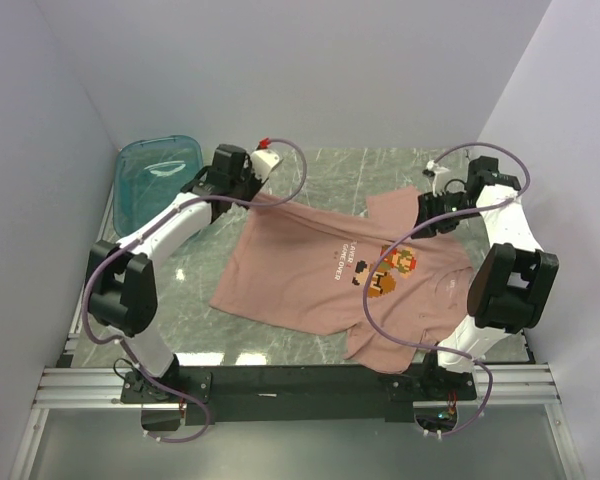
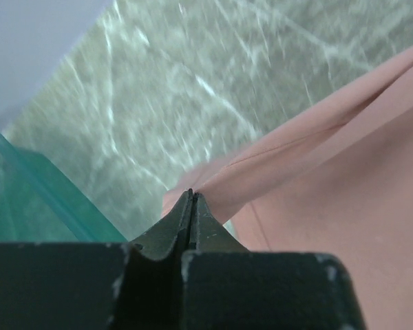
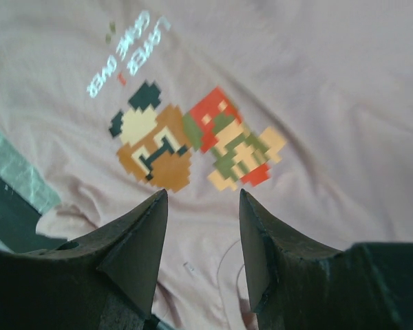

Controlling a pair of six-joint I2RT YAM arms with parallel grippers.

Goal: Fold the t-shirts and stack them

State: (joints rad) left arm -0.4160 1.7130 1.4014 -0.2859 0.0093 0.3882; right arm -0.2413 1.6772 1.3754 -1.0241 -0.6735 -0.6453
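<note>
The dusty-pink t-shirt (image 1: pixel 310 285) lies spread on the marble table, print up, its collar toward the right arm. My left gripper (image 1: pixel 252 192) is shut on the shirt's far left hem corner and holds it raised, so the cloth pulls into a taut ridge. In the left wrist view the closed jaws of the gripper (image 2: pixel 191 196) pinch the pink edge of the shirt (image 2: pixel 344 206). My right gripper (image 1: pixel 427 220) is open and empty, hovering over the shirt near the collar. In the right wrist view the gripper (image 3: pixel 201 199) sits just above the pixel-figure print (image 3: pixel 193 141).
A teal see-through tub (image 1: pixel 158 175) stands at the far left corner, close beside my left gripper; it also shows in the left wrist view (image 2: pixel 34 199). Walls close in the table on the left, back and right. A black rail (image 1: pixel 300 380) runs along the near edge.
</note>
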